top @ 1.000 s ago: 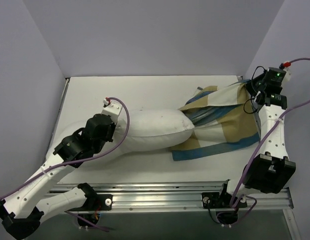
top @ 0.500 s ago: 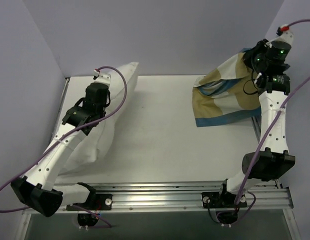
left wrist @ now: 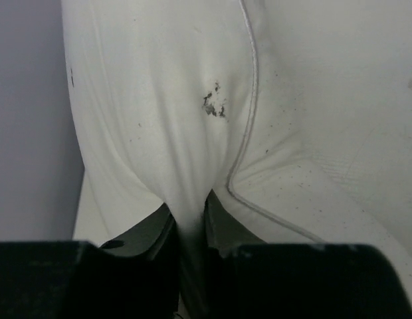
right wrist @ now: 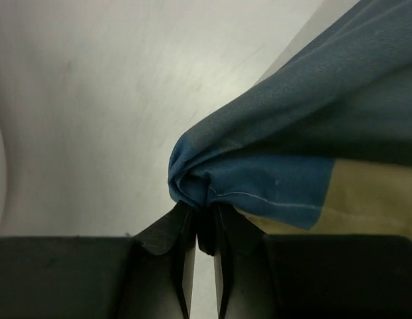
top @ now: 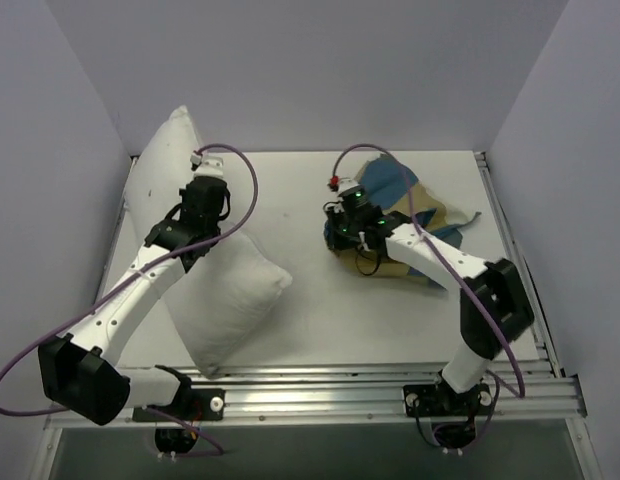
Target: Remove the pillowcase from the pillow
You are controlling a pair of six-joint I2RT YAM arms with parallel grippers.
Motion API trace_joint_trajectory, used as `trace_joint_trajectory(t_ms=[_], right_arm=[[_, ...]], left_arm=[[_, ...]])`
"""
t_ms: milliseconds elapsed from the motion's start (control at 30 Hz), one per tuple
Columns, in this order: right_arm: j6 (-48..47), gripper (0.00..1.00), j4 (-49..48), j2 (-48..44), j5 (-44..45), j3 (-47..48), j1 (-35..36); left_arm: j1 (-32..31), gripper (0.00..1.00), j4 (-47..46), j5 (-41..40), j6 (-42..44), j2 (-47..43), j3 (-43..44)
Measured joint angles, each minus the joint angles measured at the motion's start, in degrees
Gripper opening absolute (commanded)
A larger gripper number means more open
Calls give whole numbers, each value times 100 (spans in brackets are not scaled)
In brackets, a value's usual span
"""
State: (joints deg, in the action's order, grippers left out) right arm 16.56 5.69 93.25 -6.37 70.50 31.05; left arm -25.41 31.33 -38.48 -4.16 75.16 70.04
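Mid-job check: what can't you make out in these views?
Top external: left arm partly hides the plain white stuffed pillow; right arm partly hides the checked teal, tan and white fabric pillowcase.
Left wrist: pillow runs off top and right edges.
Right wrist: pillowcase runs off right edge.

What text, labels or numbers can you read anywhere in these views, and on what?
None can be read.
The pillow is plain white; the dark specks on it in the left wrist view are marks, not letters.
The pillowcase shows only colour blocks.
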Motion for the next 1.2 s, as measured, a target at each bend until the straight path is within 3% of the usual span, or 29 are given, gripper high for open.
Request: trace_joint_trajectory(t_ms=[67,133,167,200,300,400,533,667,833,967,1200], right_arm=[[81,16,15,328,63,-313,643],[170,34,26,546,76,-435,1189],[201,40,63,581,76,-442,1416],[232,53,76,577,72,-437,1591],[286,71,157,422,94,-269,1773],[258,82,446,201,417,195,1703],[153,88,737,-201,817,949,1587],[120,95,940,-833,1237,1250,1587],[131,99,1386,-1757,2321,1266,1475],[190,100,1742,-2566,3285,1200,994],[341,100,2225,-4642,4732,741,765]], left_arm=[[0,52,-72,131,-111,-162,-98],[0,67,-120,289,-212,-404,-181],[0,70,-129,380,-264,-553,-216],[0,73,-120,468,-315,-715,-232],[0,85,-103,713,-417,-1259,-234],[0,95,87,909,-474,-1694,-129],[0,98,444,1091,-525,-2094,229],[0,94,870,1191,-570,-2378,671],[0,94,1436,1196,-603,-2651,1239],[0,94,1880,1158,-640,-2940,1602],[0,94,2577,907,-754,-3705,1976]])
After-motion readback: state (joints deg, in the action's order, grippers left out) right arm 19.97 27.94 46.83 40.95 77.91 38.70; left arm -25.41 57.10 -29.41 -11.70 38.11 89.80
